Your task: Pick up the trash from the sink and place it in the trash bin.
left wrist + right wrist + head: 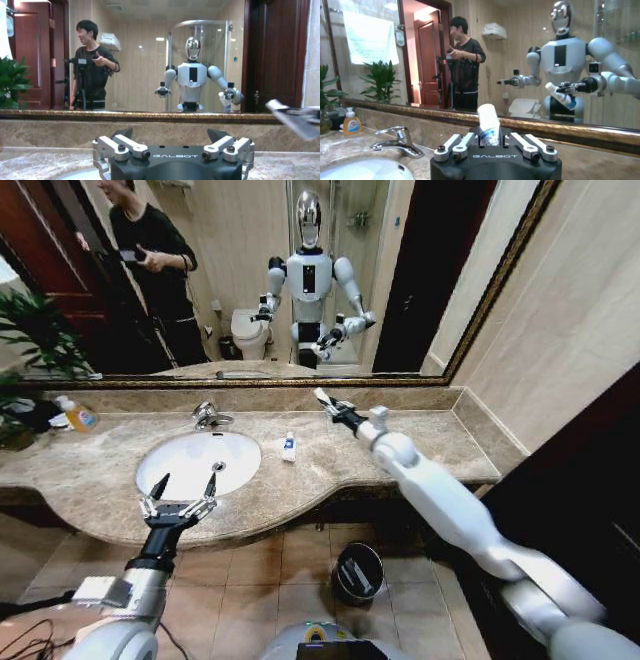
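Broadly, a framed wall mirror (250,280) runs along the back edge of the beige marble counter (440,445), which spans the head view from the left edge to the right-hand wall. Set into the counter's left half is the oval white sink (190,460), with its chrome tap (207,415) at the back rim and the drain toward the right side of the basin. On the tiled floor below the counter's front edge, right of centre, stands the small round dark trash bin (357,572) with its shiny metal rim. The right arm reaches out over the right half of the counter toward the back edge, and the right gripper (328,404) is closed around a white tube with blue label (322,395), held clear above the marble; in the right wrist view the tube (488,125) stands up between the clamped fingers (460,144). The left gripper (183,488) hangs over the front rim of the sink with its fingers spread wide and nothing between them, the dark fingertips (216,134) well apart in the left wrist view. At the far left end of the counter, near the back edge, an orange-yellow bottle with a white-and-blue label (76,414) stands beside a green plant (30,340). On the counter just right of the sink, near its rim, lies a small white tube with a blue mark (289,447), apart from both grippers.
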Controlling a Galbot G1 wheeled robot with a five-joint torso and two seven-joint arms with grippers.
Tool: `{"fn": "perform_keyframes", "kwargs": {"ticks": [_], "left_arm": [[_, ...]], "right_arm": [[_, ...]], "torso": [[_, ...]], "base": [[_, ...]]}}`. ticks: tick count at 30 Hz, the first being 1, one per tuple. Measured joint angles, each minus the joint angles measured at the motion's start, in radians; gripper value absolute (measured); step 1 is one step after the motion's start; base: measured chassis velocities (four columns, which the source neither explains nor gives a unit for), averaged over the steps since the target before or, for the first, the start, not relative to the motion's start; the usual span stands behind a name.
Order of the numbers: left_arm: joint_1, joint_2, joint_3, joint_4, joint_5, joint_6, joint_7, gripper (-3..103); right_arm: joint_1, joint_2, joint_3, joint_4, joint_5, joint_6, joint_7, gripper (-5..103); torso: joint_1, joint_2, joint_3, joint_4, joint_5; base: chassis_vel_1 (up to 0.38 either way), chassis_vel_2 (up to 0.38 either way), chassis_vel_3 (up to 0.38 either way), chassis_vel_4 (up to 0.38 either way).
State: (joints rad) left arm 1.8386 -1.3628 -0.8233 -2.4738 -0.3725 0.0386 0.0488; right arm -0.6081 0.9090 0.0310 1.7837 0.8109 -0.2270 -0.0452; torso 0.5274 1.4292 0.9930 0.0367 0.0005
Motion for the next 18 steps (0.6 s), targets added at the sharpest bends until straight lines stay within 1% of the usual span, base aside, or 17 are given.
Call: {"fn": "perform_keyframes", "kwargs": {"ticks": [1,2,3,6,7,8,10,12,13,15,18], "left_arm": [[0.0,0.0,0.0,0.0,0.0,0.0,0.0,100],[0.0,0.0,0.0,0.0,0.0,0.0,0.0,100],[0.0,0.0,0.0,0.0,0.0,0.0,0.0,100],[0.0,0.0,0.0,0.0,0.0,0.0,0.001,100],[0.0,0.0,0.0,0.0,0.0,0.0,0.001,100],[0.0,0.0,0.0,0.0,0.0,0.0,0.0,100],[0.0,0.0,0.0,0.0,0.0,0.0,0.0,100],[0.0,0.0,0.0,0.0,0.0,0.0,0.0,100],[0.0,0.0,0.0,0.0,0.0,0.0,0.0,100],[0.0,0.0,0.0,0.0,0.0,0.0,0.0,100],[0.0,0.0,0.0,0.0,0.0,0.0,0.0,100]], "right_arm": [[-0.069,-0.042,0.056,0.062,0.013,-0.005,-0.005,22],[-0.129,-0.068,0.099,0.105,0.02,-0.009,-0.008,22],[-0.129,-0.068,0.099,0.105,0.02,-0.009,-0.008,22],[-0.311,-0.12,0.201,0.21,0.026,-0.01,-0.007,22],[-0.36,-0.126,0.219,0.242,0.025,-0.008,0.001,22],[-0.384,-0.129,0.225,0.262,0.024,-0.007,0.015,22],[-0.402,-0.132,0.229,0.278,0.024,-0.006,0.03,22],[-0.455,-0.142,0.25,0.334,0.031,-0.007,0.082,22],[-0.455,-0.142,0.25,0.334,0.031,-0.007,0.082,22],[-0.5,-0.142,0.268,0.382,0.034,-0.01,0.107,22],[-0.531,-0.13,0.266,0.416,0.027,-0.013,0.11,22]], "torso": [[0.0,0.0,0.0,0.0001,-0.0002],[0.0,0.0,0.0,0.0002,-0.0002],[0.0,0.0,0.0,0.0002,-0.0002],[0.0,0.0,0.0,-0.0005,0.0],[0.0,0.0,0.0,-0.0006,0.0001],[0.0,0.0,0.0,-0.0001,0.0002],[0.0,0.0,0.0,0.0001,0.0001],[0.0,0.0,0.0,0.0004,-0.0004],[0.0,0.0,0.0,0.0004,-0.0004],[0.0,0.0,0.0,0.0001,-0.0006],[0.0,0.0,0.0,0.0001,-0.0002]], "base": [[0.0,0.0,0.0,0.0],[0.0,0.0,0.0,0.0],[0.0,0.0,0.0,0.0],[0.0,0.0,0.0,0.0],[0.0,0.0,0.0,0.0],[0.0,0.0,0.0,0.0],[0.0,0.0,0.0,0.0],[0.0,0.0,0.0,0.0],[0.0,0.0,0.0,0.0],[0.0,0.0,0.0,0.0],[0.0,0.0,0.0,0.0]]}}
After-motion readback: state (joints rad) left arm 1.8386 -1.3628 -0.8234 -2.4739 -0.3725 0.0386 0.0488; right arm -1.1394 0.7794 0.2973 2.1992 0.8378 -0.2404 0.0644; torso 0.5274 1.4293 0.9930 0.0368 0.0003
